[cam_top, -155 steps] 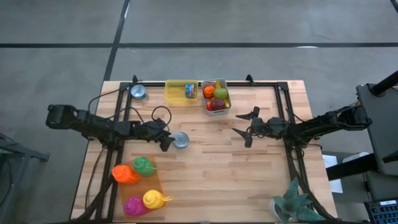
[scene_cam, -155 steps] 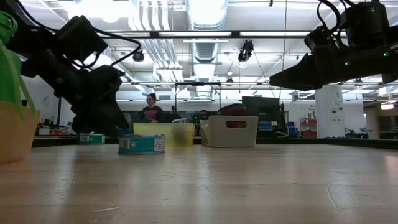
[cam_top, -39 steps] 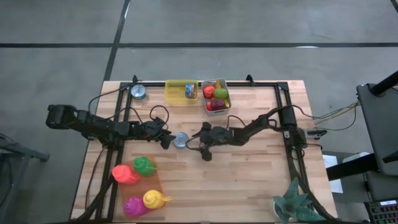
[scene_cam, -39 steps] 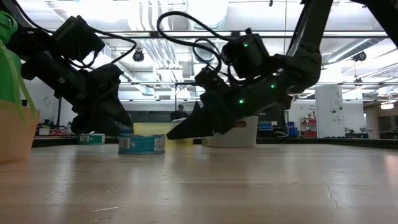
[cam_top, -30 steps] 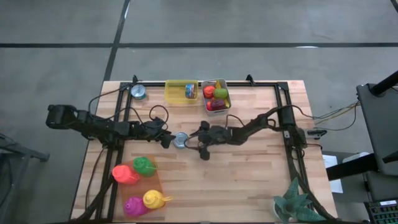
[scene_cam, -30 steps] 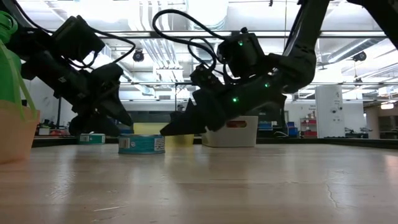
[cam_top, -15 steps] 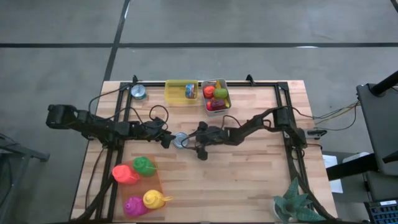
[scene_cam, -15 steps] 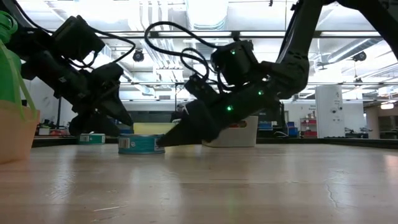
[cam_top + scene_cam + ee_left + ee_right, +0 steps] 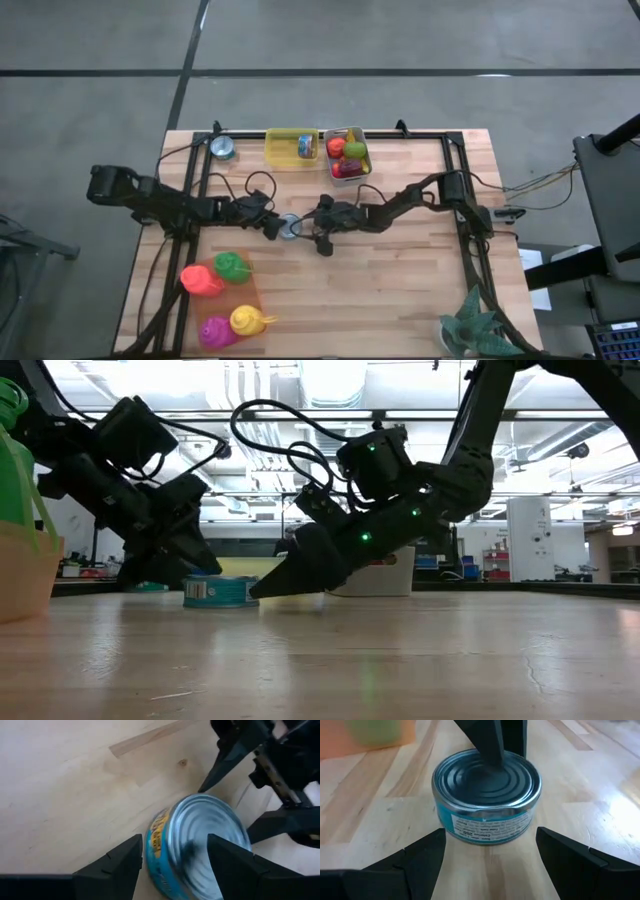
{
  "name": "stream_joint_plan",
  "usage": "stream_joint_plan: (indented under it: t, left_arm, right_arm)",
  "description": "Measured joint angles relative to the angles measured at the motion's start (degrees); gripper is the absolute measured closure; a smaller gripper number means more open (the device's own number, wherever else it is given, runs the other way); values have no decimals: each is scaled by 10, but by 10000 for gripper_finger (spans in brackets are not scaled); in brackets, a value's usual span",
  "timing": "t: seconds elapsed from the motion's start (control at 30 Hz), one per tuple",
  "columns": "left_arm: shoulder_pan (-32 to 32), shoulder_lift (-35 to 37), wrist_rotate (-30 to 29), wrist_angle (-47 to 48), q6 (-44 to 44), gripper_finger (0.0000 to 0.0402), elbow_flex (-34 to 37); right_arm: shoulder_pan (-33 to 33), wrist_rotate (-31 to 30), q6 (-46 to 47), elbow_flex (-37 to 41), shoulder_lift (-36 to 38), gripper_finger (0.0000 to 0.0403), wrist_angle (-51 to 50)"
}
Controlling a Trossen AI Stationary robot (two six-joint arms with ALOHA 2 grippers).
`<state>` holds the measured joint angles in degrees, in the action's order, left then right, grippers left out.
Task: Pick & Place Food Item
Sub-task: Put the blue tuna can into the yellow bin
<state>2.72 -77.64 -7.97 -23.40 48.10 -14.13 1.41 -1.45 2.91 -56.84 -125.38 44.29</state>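
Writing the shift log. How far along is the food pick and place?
Done: a can sits in the yellow bin; the white bin holds food.

In hand: both open grippers flank the can standing mid-table, left gripper on one side, right gripper on the other. Neither grips it.

Left: grasp, lift, place it. Another can waits at the far edge.

the left arm [image 9: 190,206] apparently did not nudge the can [image 9: 288,227] rightward.

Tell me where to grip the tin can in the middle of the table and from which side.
Grip the can across its labelled round side wall, not the flat ribbed lid. It stands upright and squat on the table, so come in low and level. The right gripper already faces it, fingers spread narrower than the can; the left gripper stands open on the opposite side.
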Motion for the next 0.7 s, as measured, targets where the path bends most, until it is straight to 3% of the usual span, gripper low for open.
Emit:
stream_joint_plan:
  t: [0.7]
  left_arm:
    - [0,-44,29,-11,2,176,-41]
  right_arm:
    - [-1,17,-2,-29,0,97,-40]
